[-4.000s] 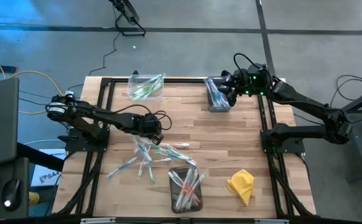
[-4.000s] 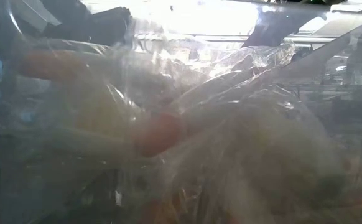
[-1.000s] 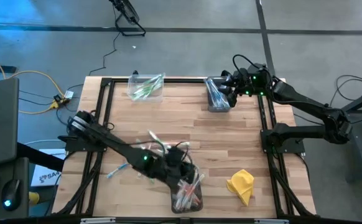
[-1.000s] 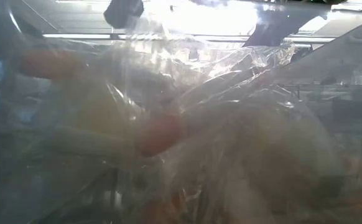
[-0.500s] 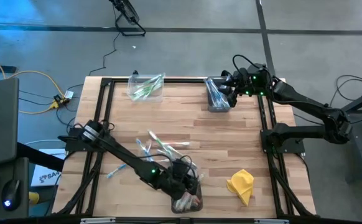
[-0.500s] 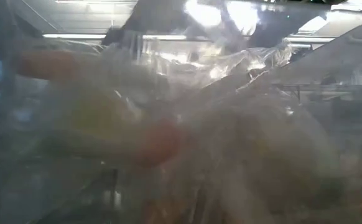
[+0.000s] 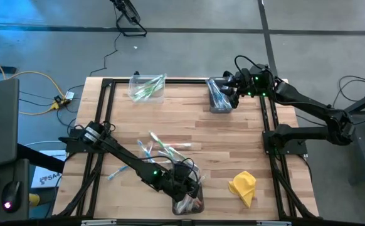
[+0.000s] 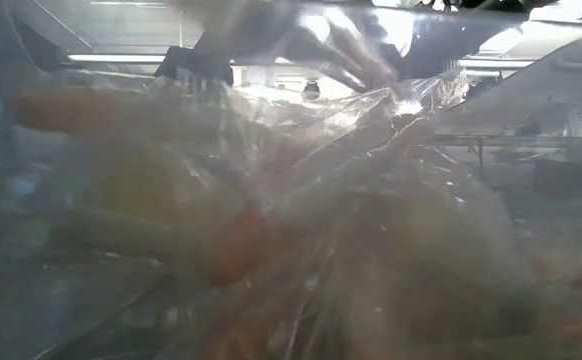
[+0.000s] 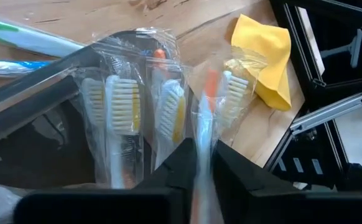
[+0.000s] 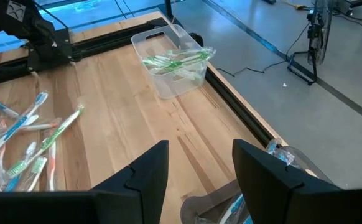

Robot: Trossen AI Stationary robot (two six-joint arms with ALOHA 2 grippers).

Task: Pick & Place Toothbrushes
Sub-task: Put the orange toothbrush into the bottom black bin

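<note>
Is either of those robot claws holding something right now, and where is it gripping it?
The left gripper pinches a wrapped toothbrush by its handle, over the front bin. The right gripper stands open, holding nothing.

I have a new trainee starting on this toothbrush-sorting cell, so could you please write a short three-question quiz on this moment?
1. True or false: the left gripper is over the bin at the table's near edge.
2. Which colour is the cloth? A) blue B) yellow C) pink
3. Fill in: the bin at the far left holds ____-accented toothbrushes.

Key: 1 true. 2 B. 3 green. The left gripper has a wrapped toothbrush between its fingers, above the bin. The right gripper waits at the far-right bin, open.
</note>
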